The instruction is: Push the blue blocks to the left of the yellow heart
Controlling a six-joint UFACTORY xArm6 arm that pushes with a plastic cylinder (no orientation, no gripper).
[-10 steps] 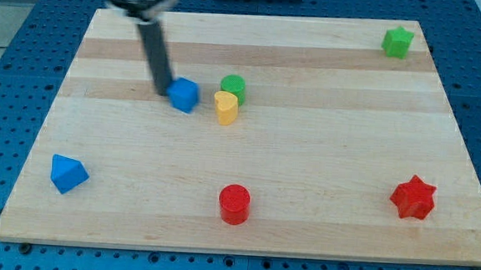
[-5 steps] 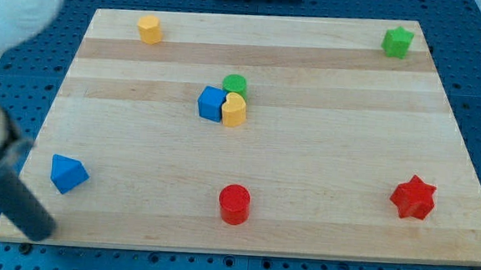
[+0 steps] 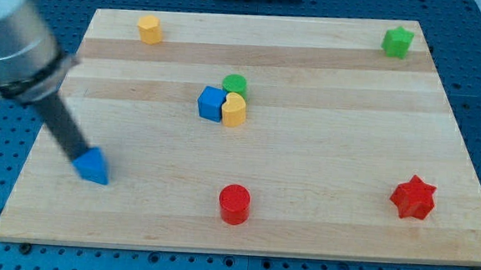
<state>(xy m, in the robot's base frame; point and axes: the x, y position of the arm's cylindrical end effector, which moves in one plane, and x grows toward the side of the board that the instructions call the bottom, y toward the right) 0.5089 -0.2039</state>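
Note:
The yellow heart (image 3: 234, 109) lies near the board's middle. A blue cube (image 3: 211, 103) touches its left side, and a green round block (image 3: 235, 86) touches it from above. A blue triangular block (image 3: 94, 166) lies at the lower left. My tip (image 3: 79, 155) touches that block's upper left side; the dark rod slants up to the view's left.
A yellow hexagonal block (image 3: 150, 29) sits at the top left. A green star (image 3: 398, 42) is at the top right. A red cylinder (image 3: 234, 204) is at the bottom middle and a red star (image 3: 412, 197) at the lower right.
The blue cube was pushed right against the yellow heart. My rod then swung to the lower left and has pushed the blue triangular block a little to the right.

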